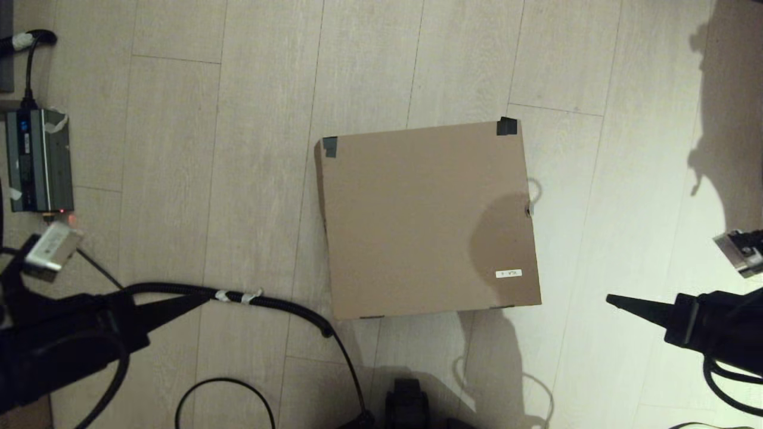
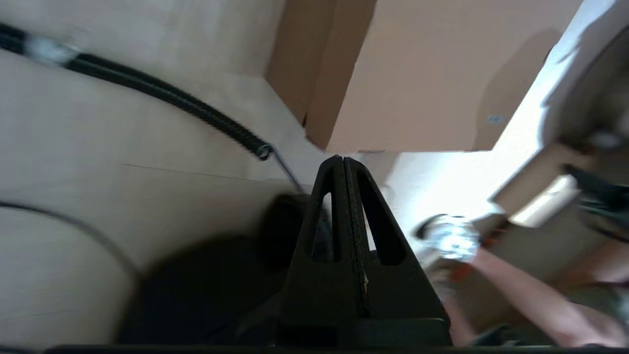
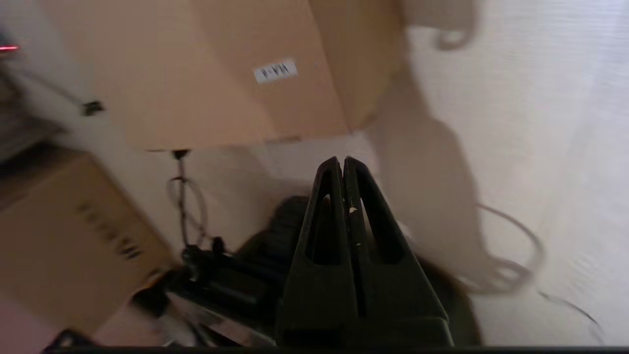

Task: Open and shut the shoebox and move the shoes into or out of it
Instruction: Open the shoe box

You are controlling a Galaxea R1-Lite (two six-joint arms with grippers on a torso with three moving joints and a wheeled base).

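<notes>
The shoebox [image 1: 426,220] sits closed on the floor in the middle of the head view, brown cardboard with black tape on its far corners and a small white sticker [image 1: 508,273] near its front right corner. The shoes are out of view. My left gripper [image 1: 202,298] hangs shut and empty to the box's left, near its front corner. My right gripper [image 1: 611,298] is shut and empty to the right of the box's front right corner. Both wrist views show the box [image 2: 422,73] [image 3: 206,69] ahead of the closed fingers [image 2: 342,164] [image 3: 342,164].
A black corrugated cable [image 1: 280,307] runs across the floor between the left gripper and the box. A grey power unit [image 1: 39,161] lies at the far left. A smaller brown carton [image 3: 64,241] and a person's arm [image 2: 521,290] show in the wrist views.
</notes>
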